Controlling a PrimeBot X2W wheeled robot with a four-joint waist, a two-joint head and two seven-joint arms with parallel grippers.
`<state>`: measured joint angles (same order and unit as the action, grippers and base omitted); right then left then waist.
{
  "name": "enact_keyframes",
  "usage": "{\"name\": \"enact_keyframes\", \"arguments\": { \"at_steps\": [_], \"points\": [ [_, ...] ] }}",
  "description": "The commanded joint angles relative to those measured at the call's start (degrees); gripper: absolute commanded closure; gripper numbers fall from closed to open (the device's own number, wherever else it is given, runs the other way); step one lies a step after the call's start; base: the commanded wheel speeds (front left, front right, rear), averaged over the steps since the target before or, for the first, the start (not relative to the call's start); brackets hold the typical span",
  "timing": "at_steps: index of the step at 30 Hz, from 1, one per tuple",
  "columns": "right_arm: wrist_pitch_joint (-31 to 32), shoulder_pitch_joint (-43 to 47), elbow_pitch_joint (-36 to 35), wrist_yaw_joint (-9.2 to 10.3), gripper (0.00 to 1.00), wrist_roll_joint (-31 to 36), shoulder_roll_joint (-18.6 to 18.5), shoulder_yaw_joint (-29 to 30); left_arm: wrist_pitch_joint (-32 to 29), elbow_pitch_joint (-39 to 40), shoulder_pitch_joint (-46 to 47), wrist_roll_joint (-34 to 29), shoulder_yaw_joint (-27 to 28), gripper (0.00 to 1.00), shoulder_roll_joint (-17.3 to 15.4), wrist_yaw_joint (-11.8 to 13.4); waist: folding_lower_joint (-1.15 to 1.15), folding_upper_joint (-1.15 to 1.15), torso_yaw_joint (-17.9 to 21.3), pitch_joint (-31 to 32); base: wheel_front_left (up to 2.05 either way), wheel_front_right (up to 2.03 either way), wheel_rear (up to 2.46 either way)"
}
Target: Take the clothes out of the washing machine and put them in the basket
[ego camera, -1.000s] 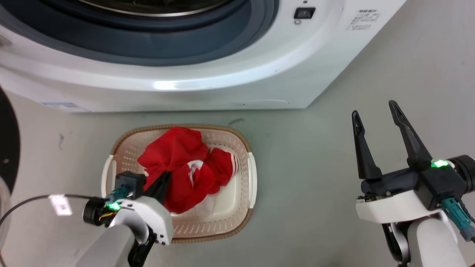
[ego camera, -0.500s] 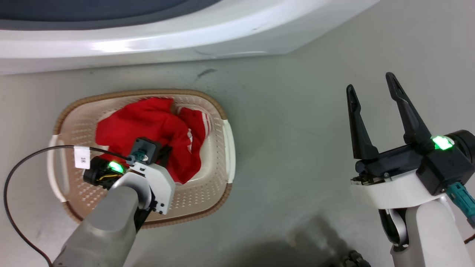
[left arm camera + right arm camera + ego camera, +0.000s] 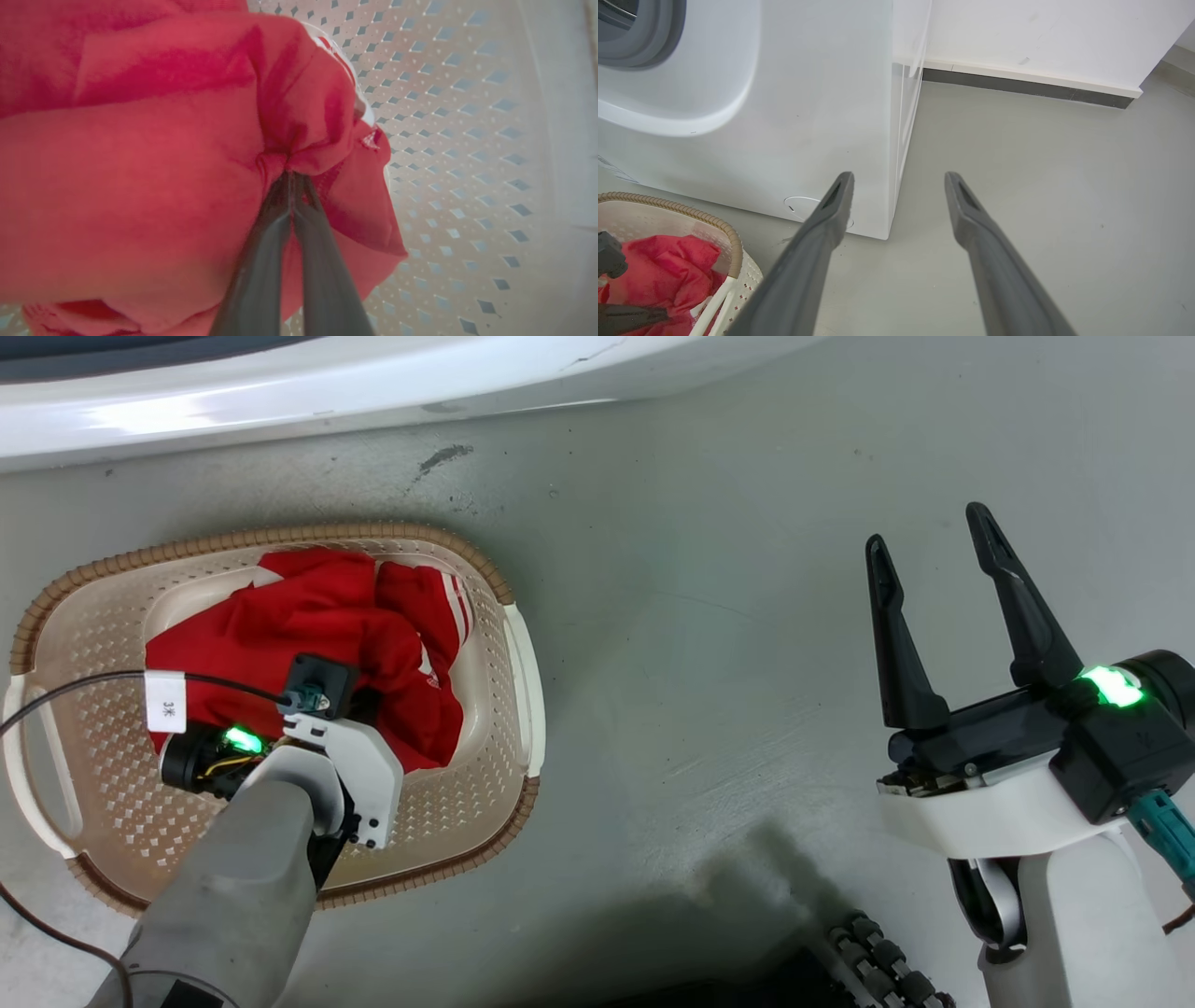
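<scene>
The clothes (image 3: 308, 625) are a bright red heap with white stripes, lying inside the cream perforated basket (image 3: 448, 803) on the floor. My left gripper (image 3: 290, 175) reaches down into the basket and is shut on a pinched fold of the red clothes (image 3: 163, 163); in the head view its wrist covers the fingers. My right gripper (image 3: 924, 532) stands open and holds nothing, over bare floor to the right of the basket. The washing machine (image 3: 280, 401) shows as a white lower front along the top edge, and as a white side panel (image 3: 808, 116) in the right wrist view.
A black cable with a white tag (image 3: 166, 702) runs from my left wrist across the basket. Part of my base's dark wheel (image 3: 868, 961) shows at the bottom. Grey floor lies right of the machine, up to a wall with a dark baseboard (image 3: 1017, 84).
The head camera has tipped down, so the washing machine slid up the picture. My left gripper, still shut on the red clothes, has sunk lower into the basket. The right gripper stays open.
</scene>
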<state>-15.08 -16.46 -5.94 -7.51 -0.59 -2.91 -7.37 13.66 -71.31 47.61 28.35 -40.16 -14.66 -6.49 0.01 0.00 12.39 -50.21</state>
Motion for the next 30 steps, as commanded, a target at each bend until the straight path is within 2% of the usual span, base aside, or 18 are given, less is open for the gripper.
{"name": "enact_keyframes", "arguments": {
  "at_steps": [1, 2, 10, 14, 22, 24, 30],
  "points": [
    [-0.1, -1.0, -0.1, 0.04, 0.00, -0.2, 0.1, -0.2, 0.5, -0.4, 0.8, -0.2, -0.1, 0.11, 0.2, 0.6, -0.01, 0.00, -0.1, 0.1, 0.00, 0.00, 0.00],
    [-0.1, -1.1, 0.2, 0.04, 0.00, 0.0, 0.1, -0.1, 0.6, -0.6, 0.7, -0.1, 0.0, 0.00, 0.4, 1.0, -0.01, 0.00, -0.3, 0.4, 0.00, 0.00, 0.00],
    [-0.1, -1.0, 1.4, 0.05, 0.00, 0.6, 0.0, -0.1, 1.5, -0.1, -2.3, 0.5, 0.3, 0.00, 2.0, 1.1, -0.01, 0.00, -1.1, 5.7, 0.00, 0.00, 0.00],
    [-0.1, 0.4, 2.2, 0.04, 0.00, 0.9, 0.0, 0.7, 1.6, 4.8, -4.8, 0.2, 1.4, 0.00, 1.8, 1.1, -0.01, 0.00, -2.4, 11.3, 0.00, 0.00, 0.00],
    [-0.1, 3.6, 3.7, 0.05, 0.00, 2.1, 0.0, 2.5, 1.5, 18.7, -11.8, 0.4, 11.1, 0.00, -0.4, 2.9, -0.01, 0.00, -5.7, 22.9, 0.00, 0.00, 0.00],
    [-0.1, 4.3, 3.9, 0.04, 0.00, 2.1, 0.0, 2.9, 1.5, 23.1, -13.7, -0.6, 14.1, 0.00, -0.8, 3.8, -0.01, 0.00, -6.5, 25.0, 0.00, 0.00, 0.00],
    [-0.1, 7.0, 4.4, 0.05, 0.00, 2.2, 0.0, 3.8, 1.5, 35.4, -19.5, -4.5, 22.6, 0.00, -0.7, 4.0, -0.01, 0.00, -8.9, 31.2, 0.00, 0.00, 0.00]
  ]
}}
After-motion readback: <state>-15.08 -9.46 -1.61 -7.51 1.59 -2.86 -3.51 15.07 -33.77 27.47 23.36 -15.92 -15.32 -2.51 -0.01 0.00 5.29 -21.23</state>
